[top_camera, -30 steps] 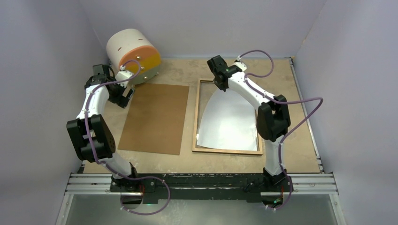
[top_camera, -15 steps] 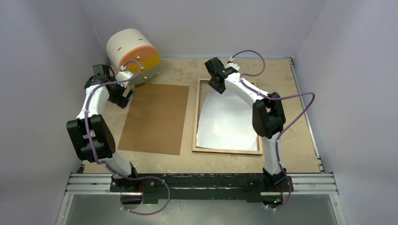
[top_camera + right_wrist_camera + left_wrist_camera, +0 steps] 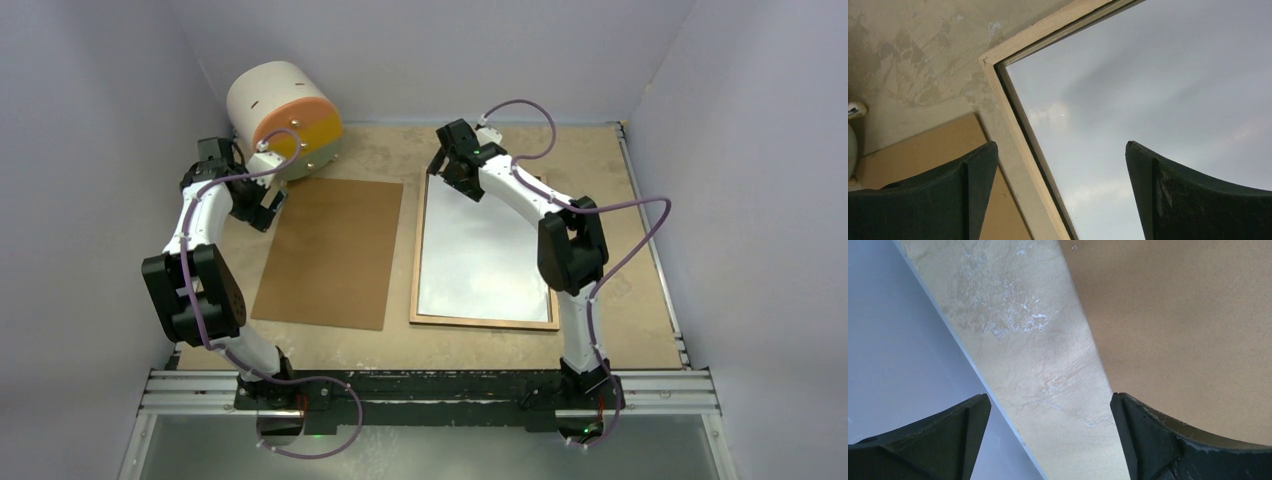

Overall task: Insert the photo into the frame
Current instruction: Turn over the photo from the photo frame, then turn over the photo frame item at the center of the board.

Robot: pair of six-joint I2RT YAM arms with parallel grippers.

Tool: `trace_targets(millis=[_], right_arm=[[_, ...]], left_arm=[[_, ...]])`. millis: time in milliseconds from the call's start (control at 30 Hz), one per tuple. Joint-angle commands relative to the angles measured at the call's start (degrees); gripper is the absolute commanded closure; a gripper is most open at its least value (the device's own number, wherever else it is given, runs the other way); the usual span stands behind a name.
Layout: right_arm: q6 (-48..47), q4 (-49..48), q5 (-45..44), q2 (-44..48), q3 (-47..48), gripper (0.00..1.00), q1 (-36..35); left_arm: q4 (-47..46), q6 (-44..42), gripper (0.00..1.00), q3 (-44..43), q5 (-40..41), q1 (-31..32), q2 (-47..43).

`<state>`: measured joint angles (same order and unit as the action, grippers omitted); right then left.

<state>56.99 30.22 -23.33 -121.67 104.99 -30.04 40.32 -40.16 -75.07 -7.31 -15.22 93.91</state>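
Note:
The frame [image 3: 485,323] lies flat on the table, right of centre, its light-wood back rim [image 3: 1013,150] facing up. The photo [image 3: 480,250] rests flat inside it, pale reverse up; the right wrist view shows that pale sheet [image 3: 1148,90] reaching the rim's inner edge. My right gripper [image 3: 445,170] hovers over the frame's far left corner, open, with nothing between its fingers [image 3: 1060,145]. My left gripper [image 3: 270,212] stands open and empty by the far left corner of the brown panel, over bare table [image 3: 1049,395].
A brown hardboard panel [image 3: 330,250] lies left of the frame, and its edge shows in both wrist views [image 3: 1188,315] [image 3: 923,155]. A white-and-orange cylinder [image 3: 285,115] sits at the back left. Grey walls [image 3: 888,340] close in the table.
My right gripper has opened and let go of the photo, which was bowed upward and now lies flat in the frame. The gripper shifted slightly left. The left arm has not moved.

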Motion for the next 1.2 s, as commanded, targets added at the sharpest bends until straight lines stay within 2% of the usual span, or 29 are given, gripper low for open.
trace_targets(millis=[0, 233, 433, 600, 767, 900, 1067, 1167], right_arm=[[-4.22, -1.47, 2.46, -0.76, 3.18, 0.01, 0.07], [-8.55, -8.74, 9.12, 2.77, -0.27, 0.01, -0.58], [-11.43, -12.24, 13.97, 3.07, -1.26, 0.01, -8.85], [-10.13, -12.67, 16.62, 0.01, -1.60, 0.01, -15.22], [-8.62, -14.83, 14.84, -1.01, -5.21, 0.01, -17.46], [-8.43, -15.08, 13.53, -1.78, -7.28, 0.01, -17.60], [-7.53, -13.87, 12.83, -2.24, -9.61, 0.01, -17.60], [-7.38, -13.78, 11.24, -2.62, -10.81, 0.01, -17.52]], left_arm=[[0.07, -1.17, 0.00, 0.28, -0.25, 0.28, -0.31], [0.19, -1.04, 0.00, 0.05, 0.43, 0.28, 0.02], [-0.52, -3.04, 0.02, 0.61, 3.41, -0.98, 0.05], [-5.72, -6.66, 0.04, 4.77, 8.50, -3.84, -0.75], [-16.26, -8.01, 0.04, 12.92, 12.48, -5.12, -0.61], [-23.25, -4.71, 0.04, 16.91, 12.72, -5.08, 2.04], [-23.74, -0.82, 0.05, 17.60, 8.84, -4.53, 5.28], [-23.36, -0.02, 0.06, 19.11, 9.96, -1.74, 7.07]])
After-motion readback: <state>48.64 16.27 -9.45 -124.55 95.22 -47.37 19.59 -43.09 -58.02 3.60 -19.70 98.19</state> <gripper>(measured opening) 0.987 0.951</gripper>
